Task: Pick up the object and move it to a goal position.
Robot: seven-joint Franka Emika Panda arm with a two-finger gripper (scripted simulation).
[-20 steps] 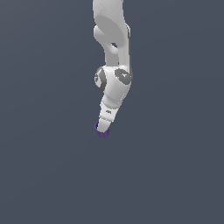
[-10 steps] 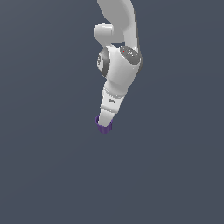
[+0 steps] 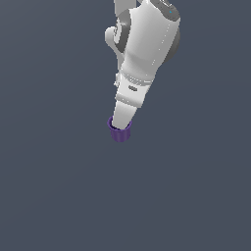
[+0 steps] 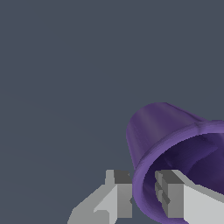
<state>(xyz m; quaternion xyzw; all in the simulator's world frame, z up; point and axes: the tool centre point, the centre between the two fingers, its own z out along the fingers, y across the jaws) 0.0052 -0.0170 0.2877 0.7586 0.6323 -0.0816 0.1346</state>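
Observation:
A small dark purple cup [image 3: 119, 132] hangs at the tip of the white arm in the exterior view, its upper part hidden by the gripper [image 3: 121, 125]. In the wrist view the cup [image 4: 166, 135] fills the lower right, tapered, with its thick rim pinched between the two grey fingertips. One fingertip [image 4: 120, 192] is outside the rim and the other fingertip [image 4: 168, 192] is inside it. The gripper [image 4: 142, 194] is shut on the cup's rim.
A flat dark grey surface [image 3: 59, 186] fills both views. The white arm [image 3: 147, 44] comes down from the top of the exterior view, tilted toward the exterior view's left.
The arm looms much larger and the cup in its grip sits higher in the picture than a second ago. The cup stays held in the gripper.

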